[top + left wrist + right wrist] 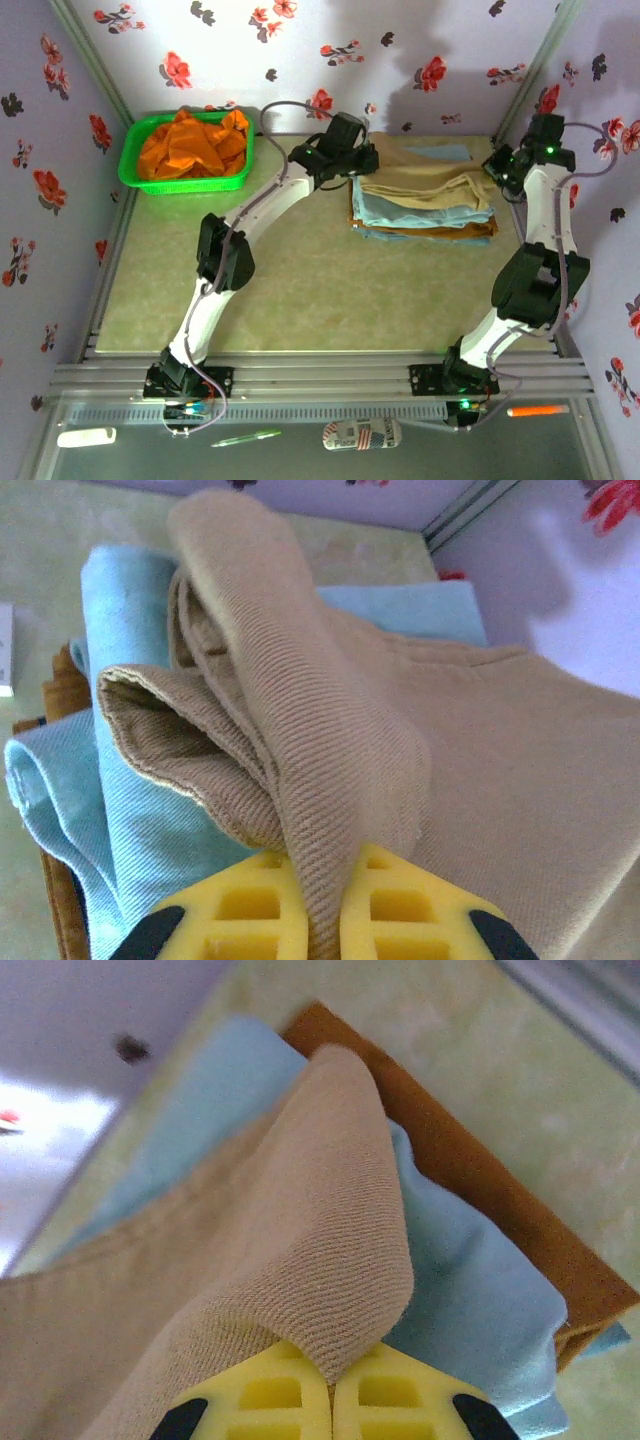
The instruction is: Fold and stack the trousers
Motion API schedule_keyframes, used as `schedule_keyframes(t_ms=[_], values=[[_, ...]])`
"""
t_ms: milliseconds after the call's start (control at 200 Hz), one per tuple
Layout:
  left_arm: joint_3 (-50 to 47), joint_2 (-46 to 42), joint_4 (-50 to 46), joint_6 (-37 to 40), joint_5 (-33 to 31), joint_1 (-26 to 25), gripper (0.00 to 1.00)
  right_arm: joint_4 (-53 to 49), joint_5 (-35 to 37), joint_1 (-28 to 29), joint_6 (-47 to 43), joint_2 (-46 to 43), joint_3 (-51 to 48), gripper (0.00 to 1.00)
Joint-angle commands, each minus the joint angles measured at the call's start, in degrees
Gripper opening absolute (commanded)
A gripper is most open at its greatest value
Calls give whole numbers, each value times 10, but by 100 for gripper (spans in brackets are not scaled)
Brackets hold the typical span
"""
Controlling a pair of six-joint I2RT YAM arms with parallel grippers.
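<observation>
The tan trousers (428, 186) lie folded on top of a stack of folded clothes at the back right of the table. My left gripper (362, 163) is at the stack's left end. In the left wrist view its yellow fingers (250, 910) are shut on a raised fold of the trousers (320, 780). My right gripper (497, 168) is at the stack's right end. In the right wrist view this gripper (332, 1405) is shut on a lifted corner of the trousers (300, 1230).
Under the trousers lie a pale blue cloth (400, 212) (470, 1280) and a brown garment (480, 1180). A green basket (128, 170) with an orange garment (195, 145) stands at the back left. Flowered walls enclose the table on three sides.
</observation>
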Motion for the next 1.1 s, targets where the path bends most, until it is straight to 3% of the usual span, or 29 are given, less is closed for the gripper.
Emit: schedule_keyframes(t_ms=[0, 40, 110, 190, 305, 395, 550, 790, 970, 1095], values=[[-86, -22, 54, -17, -11, 8, 0, 59, 3, -11, -6, 25, -66, 0], [-142, -35, 87, -22, -12, 7, 4, 87, 4, -13, 3, 21, -107, 5], [-227, -59, 136, -36, -12, 6, 34, 100, 16, -16, 8, 17, -147, 28], [-293, -81, 168, -46, -9, 5, 59, 91, 47, -18, -1, 9, -157, 45], [-330, -105, 172, -44, -3, 6, 79, 72, 57, -19, -4, -13, -140, 60], [-327, -128, 155, -22, -2, 6, 88, 64, 46, -17, -5, -36, -126, 65], [-243, -138, 70, 37, -6, 28, 90, 64, 56, -17, -7, -50, -108, 68], [18, 4, -84, 118, 12, 31, 88, 97, 36, -16, -17, 63, -39, 70], [134, 96, -94, 144, 54, 31, 86, 85, 11, -10, -31, 156, 56, 71], [141, 117, -59, 157, 82, 28, 83, 86, -13, -6, -44, 193, 82, 65]])
